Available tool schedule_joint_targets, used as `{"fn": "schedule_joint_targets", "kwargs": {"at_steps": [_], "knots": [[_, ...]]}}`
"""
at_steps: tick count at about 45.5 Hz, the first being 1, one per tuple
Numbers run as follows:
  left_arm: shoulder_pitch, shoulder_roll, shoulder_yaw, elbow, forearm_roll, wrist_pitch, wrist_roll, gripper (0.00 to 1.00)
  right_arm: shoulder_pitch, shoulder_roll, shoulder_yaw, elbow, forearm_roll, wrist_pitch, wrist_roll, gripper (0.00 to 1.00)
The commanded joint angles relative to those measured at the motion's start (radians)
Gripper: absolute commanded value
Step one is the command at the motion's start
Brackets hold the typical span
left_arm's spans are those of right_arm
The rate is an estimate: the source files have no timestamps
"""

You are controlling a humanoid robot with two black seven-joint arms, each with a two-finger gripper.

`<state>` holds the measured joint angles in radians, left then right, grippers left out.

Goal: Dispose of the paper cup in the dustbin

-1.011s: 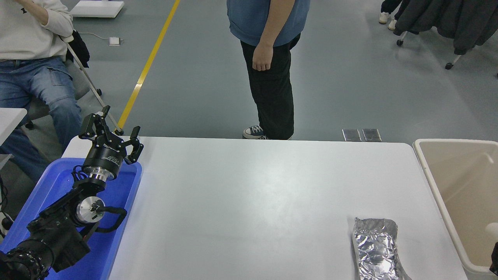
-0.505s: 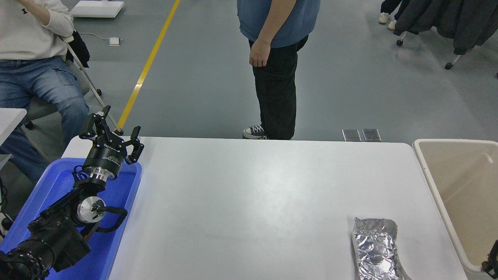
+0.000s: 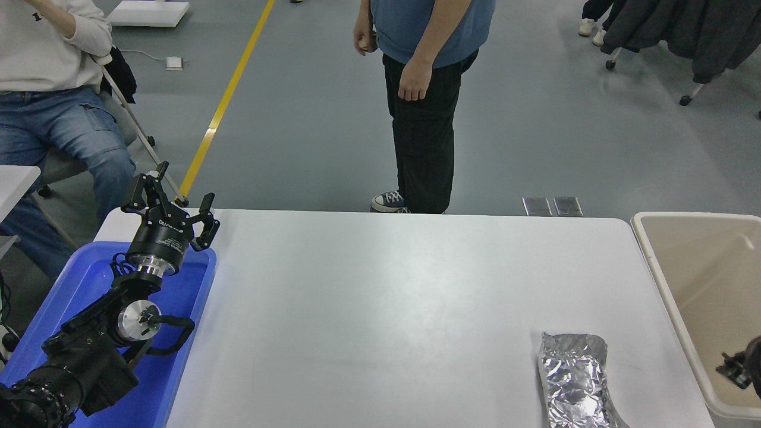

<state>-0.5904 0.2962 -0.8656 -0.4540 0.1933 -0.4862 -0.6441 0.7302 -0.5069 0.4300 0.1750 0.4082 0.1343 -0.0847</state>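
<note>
The beige dustbin point(image 3: 701, 261) stands at the table's right edge. The paper cup is not visible anywhere. Only a small black part of my right gripper point(image 3: 739, 365) shows at the picture's right edge, over the inside of the dustbin near its front; I cannot tell how it stands. My left arm is parked at the lower left, with its gripper point(image 3: 169, 196) open and empty above the far end of the blue tray point(image 3: 89, 279).
A crumpled silver foil piece point(image 3: 574, 377) lies on the white table point(image 3: 380, 297) near its front right, close to the dustbin. A person point(image 3: 425, 101) stands at the far side. Another person point(image 3: 53, 95) sits at the far left.
A small white shape at the right edge inside the dustbin one second ago no longer shows. My right gripper has come a little further into view. The standing person has shifted.
</note>
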Motion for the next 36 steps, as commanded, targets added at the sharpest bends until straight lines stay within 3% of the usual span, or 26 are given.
{"fn": "schedule_joint_targets", "kwargs": {"at_steps": [1, 8, 17, 26, 36], "knots": [[0.000, 0.000, 0.000, 0.000, 0.000, 0.000, 0.000, 1.00, 0.077, -0.107, 0.019, 0.279, -0.020, 0.110, 0.005, 1.00], [0.000, 0.001, 0.000, 0.000, 0.000, 0.000, 0.000, 1.00, 0.072, -0.131, 0.096, 0.455, -0.034, 0.202, 0.008, 1.00], [0.000, 0.001, 0.000, 0.000, 0.000, 0.000, 0.000, 1.00, 0.066, -0.073, 0.157, 0.532, -0.117, 0.309, 0.026, 1.00], [0.000, 0.001, 0.000, 0.000, 0.000, 0.000, 0.000, 1.00, 0.044, 0.045, 0.211, 0.589, -0.180, 0.324, 0.077, 1.00], [0.000, 0.001, 0.000, 0.000, 0.000, 0.000, 0.000, 1.00, 0.044, 0.209, 0.222, 0.571, -0.426, 0.314, 0.209, 1.00]]}}
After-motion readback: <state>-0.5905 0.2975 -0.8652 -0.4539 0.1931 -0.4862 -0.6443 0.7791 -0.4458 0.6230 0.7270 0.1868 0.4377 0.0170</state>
